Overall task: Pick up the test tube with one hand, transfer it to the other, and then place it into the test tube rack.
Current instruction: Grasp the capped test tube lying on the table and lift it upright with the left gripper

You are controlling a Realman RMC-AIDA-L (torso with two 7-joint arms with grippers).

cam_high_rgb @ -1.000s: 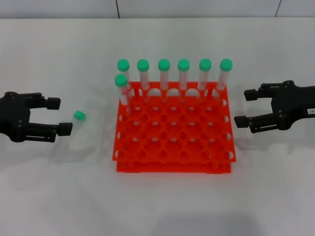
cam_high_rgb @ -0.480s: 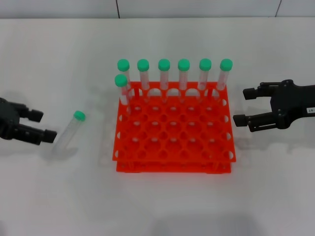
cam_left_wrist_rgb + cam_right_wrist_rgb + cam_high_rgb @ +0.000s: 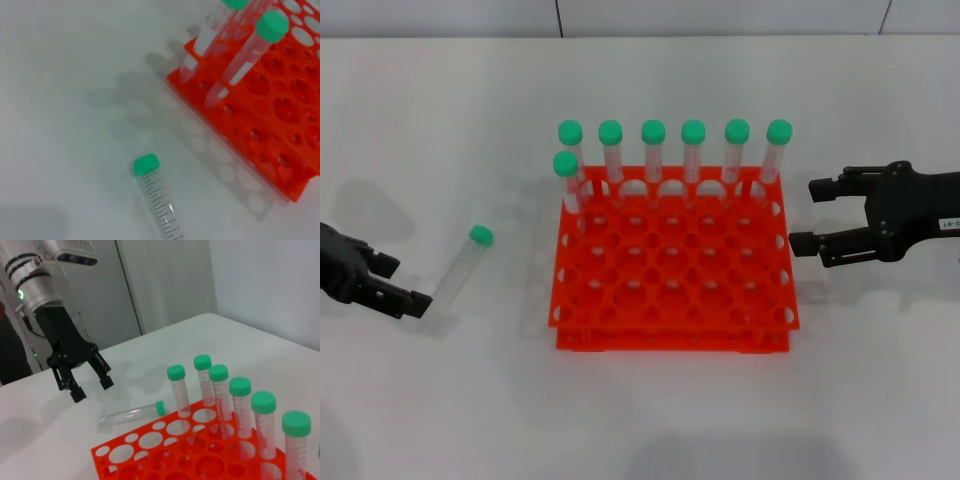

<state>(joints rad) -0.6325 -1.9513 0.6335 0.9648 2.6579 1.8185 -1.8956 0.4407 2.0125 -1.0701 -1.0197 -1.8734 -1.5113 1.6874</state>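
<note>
The test tube [image 3: 460,268] lies flat on the white table left of the orange-red rack [image 3: 670,340], its green cap pointing away from me. It also shows in the left wrist view [image 3: 159,202] and the right wrist view [image 3: 131,413]. My left gripper [image 3: 402,285], unlabelled, is open and empty just left of the tube's bottom end, not touching it; the right wrist view shows it [image 3: 91,390] above the table with its fingers apart. My right gripper [image 3: 808,215], with the white label, is open and empty beside the rack's right edge.
Several green-capped tubes [image 3: 693,150] stand in the rack's back row, with one more [image 3: 567,180] in the second row at the left. The rack [image 3: 280,115] takes up the middle of the table. A grey wall stands behind.
My left gripper has pulled back to the left and toward the near edge, from beside the tube's cap to its bottom end. The right gripper has edged slightly toward the rack.
</note>
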